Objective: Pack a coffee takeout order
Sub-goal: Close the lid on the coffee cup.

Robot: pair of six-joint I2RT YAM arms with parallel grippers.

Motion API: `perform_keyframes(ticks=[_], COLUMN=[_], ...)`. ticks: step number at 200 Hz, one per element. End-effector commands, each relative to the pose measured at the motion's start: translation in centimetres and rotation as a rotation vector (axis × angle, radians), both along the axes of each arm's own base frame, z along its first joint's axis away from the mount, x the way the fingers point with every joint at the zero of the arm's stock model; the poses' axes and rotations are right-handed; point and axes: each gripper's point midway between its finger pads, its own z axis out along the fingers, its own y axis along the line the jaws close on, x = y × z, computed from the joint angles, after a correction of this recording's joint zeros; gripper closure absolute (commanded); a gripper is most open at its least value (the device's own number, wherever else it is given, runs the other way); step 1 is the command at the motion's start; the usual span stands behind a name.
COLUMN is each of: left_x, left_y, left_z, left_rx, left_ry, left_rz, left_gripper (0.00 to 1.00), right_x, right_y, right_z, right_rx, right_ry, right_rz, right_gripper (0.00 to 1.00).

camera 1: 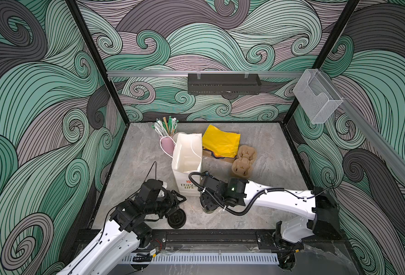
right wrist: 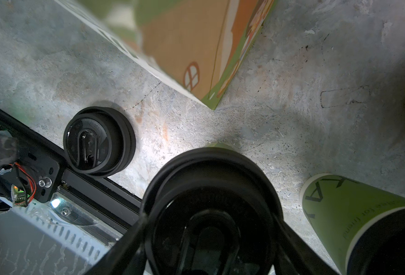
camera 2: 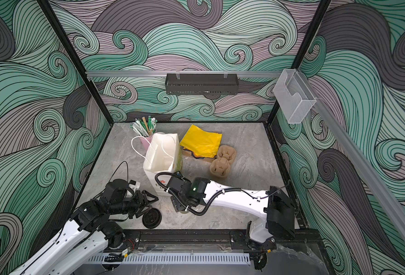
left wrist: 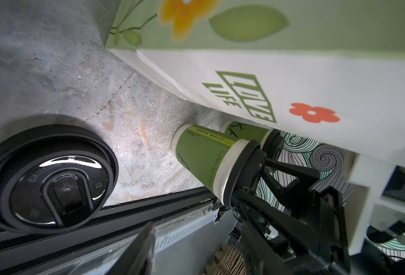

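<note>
Two olive-green cups with black lids stand close to the white paper bag (camera 1: 182, 177). The nearer cup (left wrist: 201, 159) sits under my right gripper (right wrist: 211, 214), which points down with a finger against each side of its lid (right wrist: 211, 181). The second cup (right wrist: 353, 219) stands just beside it. A stack of loose black lids (camera 1: 176, 220) lies near the table's front edge. My left gripper (camera 1: 180, 204) hovers open right by that stack with nothing between its fingers. Yellow napkins (camera 1: 220, 141) lie behind the bag.
A pink cup of wrapped straws (camera 1: 167, 145) stands at the bag's far left. A brown pulp cup carrier (camera 1: 243, 162) lies to the right of the bag. The black frame rail (camera 1: 211, 235) runs along the table's front edge.
</note>
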Motion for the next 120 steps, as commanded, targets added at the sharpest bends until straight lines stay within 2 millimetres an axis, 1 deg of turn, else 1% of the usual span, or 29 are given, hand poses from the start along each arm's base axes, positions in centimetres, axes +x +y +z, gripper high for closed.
perform_keyframes(ticks=[1, 29, 67, 91, 120], left_x=[0.9, 1.1, 1.6, 1.8, 1.9], left_y=[-1.0, -2.4, -3.9, -4.6, -4.9], left_z=[0.2, -0.1, -0.2, -0.2, -0.4], left_rx=[-0.012, -0.01, -0.022, -0.031, -0.031], left_ry=[-0.034, -0.044, -0.052, -0.056, -0.055], left_rz=[0.013, -0.016, -0.033, -0.045, -0.049], left_gripper=[0.4, 0.42, 0.46, 0.47, 0.5], right_x=[-0.9, -1.4, -1.6, -1.7, -1.8], right_y=[-1.4, -1.7, -2.1, -2.3, -2.7], right_z=[-1.8, -2.3, -2.9, -3.2, -3.4], right_rx=[-0.081, -0.108, -0.132, -0.148, -0.161], right_ry=[0.054, 0.071, 0.077, 0.081, 0.082], right_rz=[0.021, 0.041, 0.058, 0.063, 0.065], right_gripper=[0.23, 0.22, 0.22, 0.22, 0.22])
